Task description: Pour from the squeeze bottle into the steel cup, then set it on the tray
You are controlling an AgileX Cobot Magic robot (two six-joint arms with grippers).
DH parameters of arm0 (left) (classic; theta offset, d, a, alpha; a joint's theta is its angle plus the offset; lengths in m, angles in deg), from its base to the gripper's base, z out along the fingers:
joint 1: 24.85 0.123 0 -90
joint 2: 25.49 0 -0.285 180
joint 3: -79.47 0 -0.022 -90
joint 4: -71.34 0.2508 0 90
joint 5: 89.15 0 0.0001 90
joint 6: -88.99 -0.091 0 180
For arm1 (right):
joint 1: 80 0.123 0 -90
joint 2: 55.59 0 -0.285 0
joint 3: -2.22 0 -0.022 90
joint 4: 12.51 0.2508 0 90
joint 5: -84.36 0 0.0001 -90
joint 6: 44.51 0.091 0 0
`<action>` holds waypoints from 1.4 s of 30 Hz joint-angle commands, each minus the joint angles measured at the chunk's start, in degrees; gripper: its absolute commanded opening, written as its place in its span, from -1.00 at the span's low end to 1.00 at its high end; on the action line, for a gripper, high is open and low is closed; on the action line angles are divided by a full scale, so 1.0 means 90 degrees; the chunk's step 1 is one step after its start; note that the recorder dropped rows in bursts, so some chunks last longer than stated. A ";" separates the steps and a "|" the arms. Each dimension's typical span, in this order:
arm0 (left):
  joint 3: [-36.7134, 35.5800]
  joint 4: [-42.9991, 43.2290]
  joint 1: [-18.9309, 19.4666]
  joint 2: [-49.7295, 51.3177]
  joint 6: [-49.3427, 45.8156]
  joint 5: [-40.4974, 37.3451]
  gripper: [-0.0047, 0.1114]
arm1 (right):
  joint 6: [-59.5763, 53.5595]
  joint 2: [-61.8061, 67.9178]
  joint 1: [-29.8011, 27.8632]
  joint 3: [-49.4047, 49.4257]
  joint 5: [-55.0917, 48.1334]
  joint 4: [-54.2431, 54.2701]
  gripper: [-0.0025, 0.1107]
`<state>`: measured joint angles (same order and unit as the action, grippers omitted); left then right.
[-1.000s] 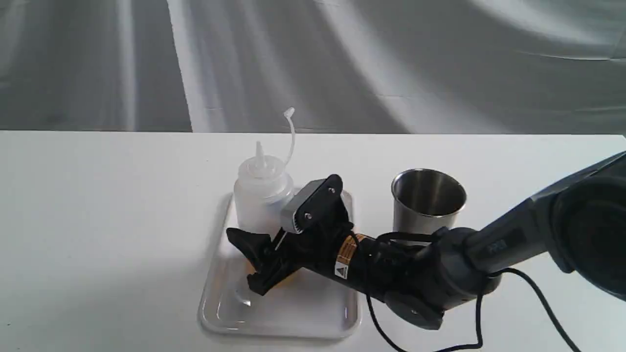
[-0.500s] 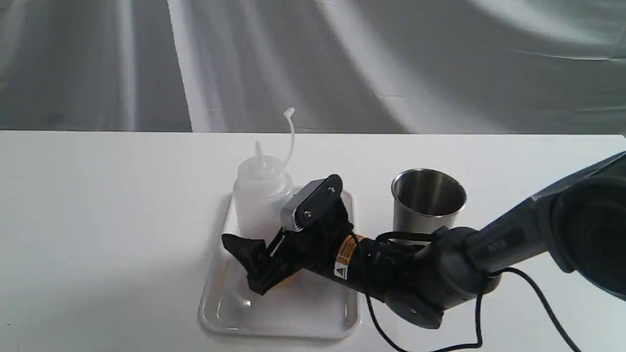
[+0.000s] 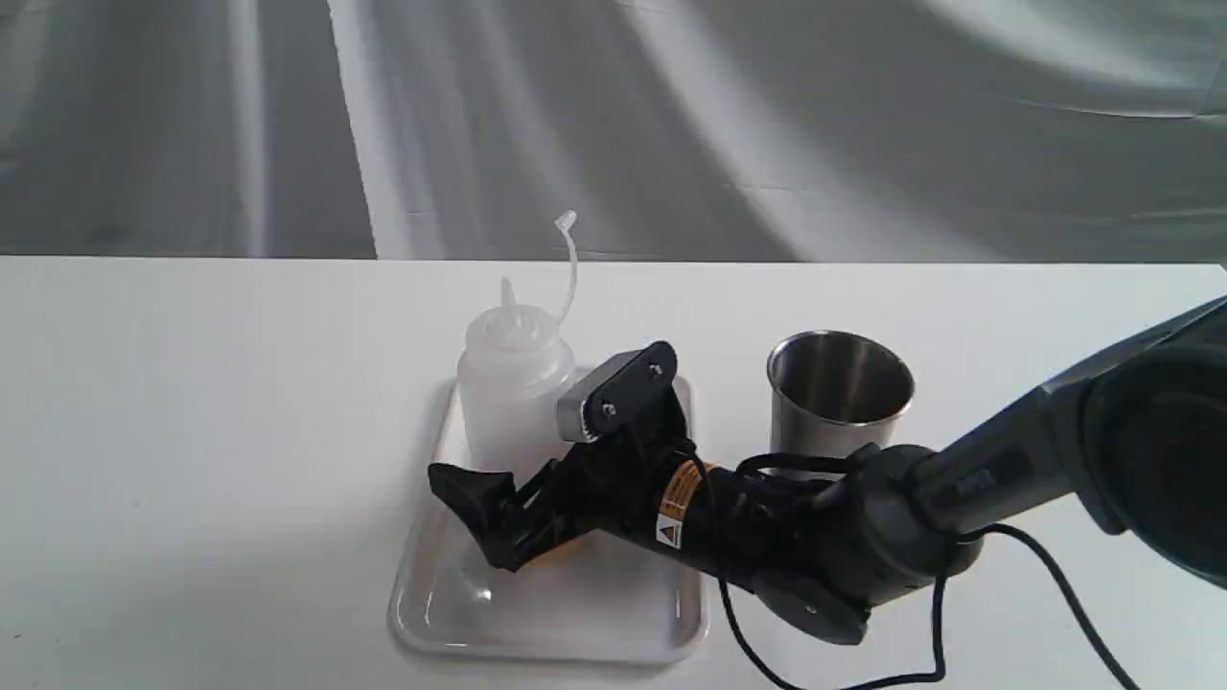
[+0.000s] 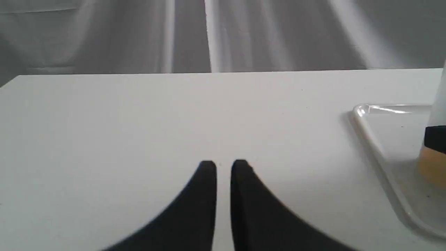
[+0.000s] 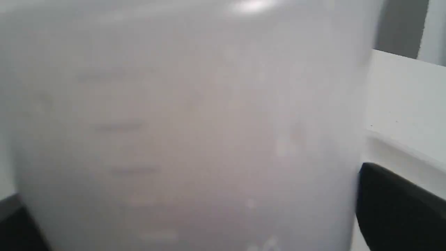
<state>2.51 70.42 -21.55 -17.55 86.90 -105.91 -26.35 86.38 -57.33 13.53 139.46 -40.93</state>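
Observation:
The squeeze bottle (image 3: 508,379) stands upright on the back left part of the white tray (image 3: 575,623), its small cap hanging on the curved tether above it. My right gripper (image 3: 484,474) lies low around the bottle's lower body, jaws spread wide; one black finger (image 3: 465,494) shows in front, the other is hidden. The bottle's wall (image 5: 191,122) fills the right wrist view, with fingers (image 5: 393,198) at both edges. The steel cup (image 3: 839,393) stands upright on the table right of the tray. My left gripper (image 4: 224,164) hovers over bare table, fingertips nearly together.
The right arm (image 3: 959,498) and its black cable (image 3: 1054,585) cross in front of the cup. The white table ends at a grey curtain behind. In the left wrist view the tray's rim (image 4: 369,129) lies off to one side.
The right gripper's jaws have spread wider around the bottle; the near finger has moved left, away from it. Bottle, cup and tray stayed put.

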 commanded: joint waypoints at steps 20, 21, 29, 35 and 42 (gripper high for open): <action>-0.0028 -0.0018 0.0002 -0.0016 0.0027 0.0055 -0.78 | -0.0350 -0.0623 0.0087 0.0874 -0.0113 0.0112 0.90; -0.0028 -0.0018 0.0002 -0.0016 0.0027 0.0055 -0.78 | -0.0350 -0.0664 0.0087 0.0929 -0.0101 0.0125 0.90; -0.0028 -0.0018 0.0002 -0.0016 0.0011 0.0055 -0.78 | -0.0415 -0.1079 0.0087 0.1433 -0.0101 0.0230 0.90; -0.0028 -0.0018 0.0002 -0.0016 0.0011 0.0055 -0.78 | -0.0463 -0.1386 0.0087 0.1839 -0.0173 0.0230 0.90; -0.0028 -0.0018 0.0002 -0.0016 0.0021 0.0055 -0.78 | -0.0691 -0.1704 0.0087 0.2166 -0.0353 0.0230 0.90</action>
<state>2.51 70.42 -21.55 -17.55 86.90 -105.91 -31.90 72.35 -56.71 32.29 136.56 -39.02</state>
